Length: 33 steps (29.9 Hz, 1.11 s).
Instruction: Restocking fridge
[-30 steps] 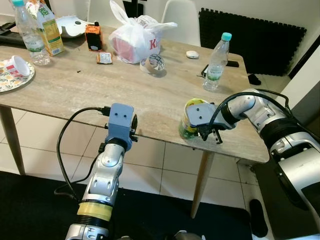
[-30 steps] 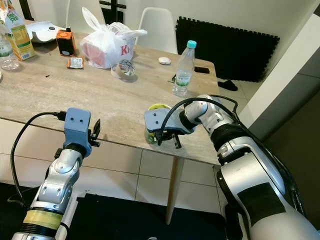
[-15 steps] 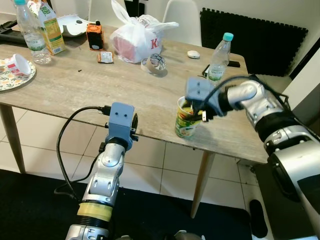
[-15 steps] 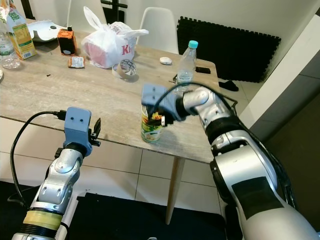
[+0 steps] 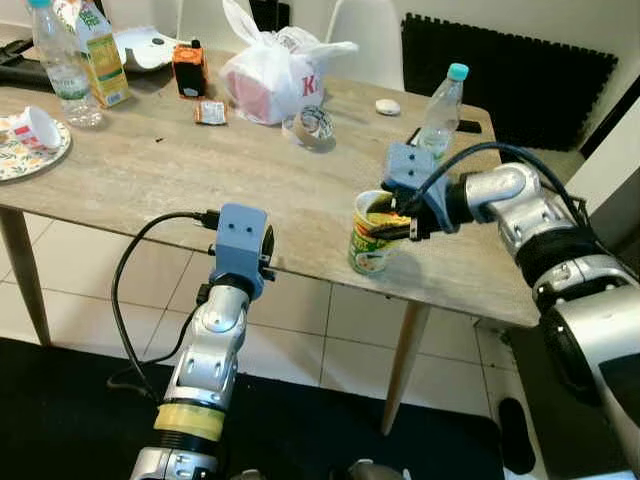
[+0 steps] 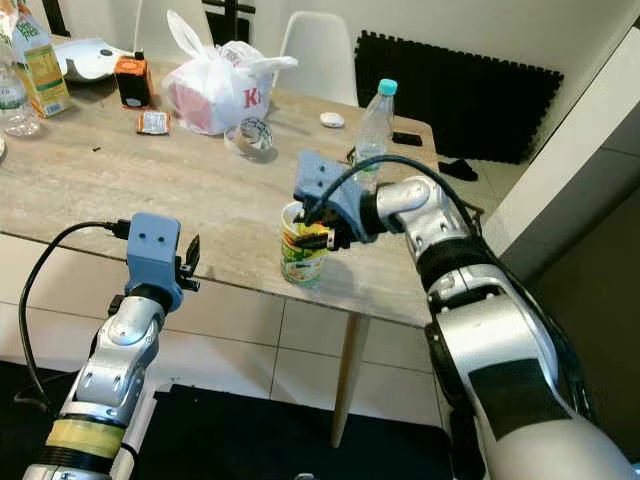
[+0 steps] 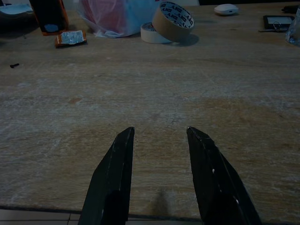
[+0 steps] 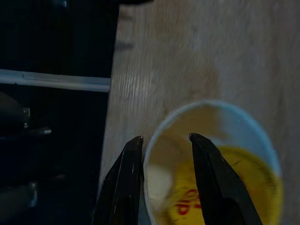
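— So, where is the cup?

— The yellow-and-green cup stands upright near the right end of the wooden desk, close to its near edge. The right hand is on it from the right, and the right wrist view shows one black finger outside the rim and the other finger inside it, so the hand is open astride the cup's wall.

— And the other arm?

— The left hand hovers at the near edge of the desk, left of the cup and well apart from it. Its two fingers are spread apart with only bare wood between them.

— What else is on the desk?

— Beyond the cup stands a water bottle with a teal cap. Toward the far middle lie a white plastic bag and rolls of tape just beside it. Left of those are an orange box and a small foil packet. At the far left corner stand a juice carton and another clear bottle, with a patterned plate nearer on the left edge.
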{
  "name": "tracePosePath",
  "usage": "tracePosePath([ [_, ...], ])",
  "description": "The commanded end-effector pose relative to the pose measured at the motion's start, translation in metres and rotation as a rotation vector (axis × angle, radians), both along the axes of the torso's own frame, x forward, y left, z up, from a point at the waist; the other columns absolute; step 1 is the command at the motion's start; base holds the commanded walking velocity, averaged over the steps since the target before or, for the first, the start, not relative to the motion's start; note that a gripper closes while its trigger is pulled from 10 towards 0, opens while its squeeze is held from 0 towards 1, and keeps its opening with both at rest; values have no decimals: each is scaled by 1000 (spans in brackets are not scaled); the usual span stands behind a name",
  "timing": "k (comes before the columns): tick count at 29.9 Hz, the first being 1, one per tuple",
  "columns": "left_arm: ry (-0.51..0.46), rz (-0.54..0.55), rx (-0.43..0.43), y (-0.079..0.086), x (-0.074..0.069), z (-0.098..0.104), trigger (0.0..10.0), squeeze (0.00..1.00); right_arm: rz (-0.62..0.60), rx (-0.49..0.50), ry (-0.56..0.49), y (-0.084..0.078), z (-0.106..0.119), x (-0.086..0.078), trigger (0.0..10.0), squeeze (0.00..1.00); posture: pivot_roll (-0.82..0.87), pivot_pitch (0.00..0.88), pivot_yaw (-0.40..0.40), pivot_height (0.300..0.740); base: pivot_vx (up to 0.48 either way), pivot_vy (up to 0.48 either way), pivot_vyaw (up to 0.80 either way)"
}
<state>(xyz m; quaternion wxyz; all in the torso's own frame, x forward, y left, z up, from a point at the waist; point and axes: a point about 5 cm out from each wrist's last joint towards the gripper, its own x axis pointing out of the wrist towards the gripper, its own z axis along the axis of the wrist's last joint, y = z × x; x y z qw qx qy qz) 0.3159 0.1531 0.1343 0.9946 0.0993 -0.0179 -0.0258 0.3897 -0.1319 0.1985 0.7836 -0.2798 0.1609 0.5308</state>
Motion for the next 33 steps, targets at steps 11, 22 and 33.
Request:
tracePosePath([
  [11,14,-21,-6,-8,3,-2,10000,0,-56,34,16,-9,0,1,0,0,18,60,-149,740,0,0,0],
  [22,13,-25,-6,-9,5,-2,10000,0,-60,94,23,-13,2,0,0,0,16,57,-146,740,0,0,0],
  [33,16,-20,-8,-8,5,-3,10000,0,-251,327,-212,-44,33,0,10000,0,1,56,-143,740,0,0,0],
])
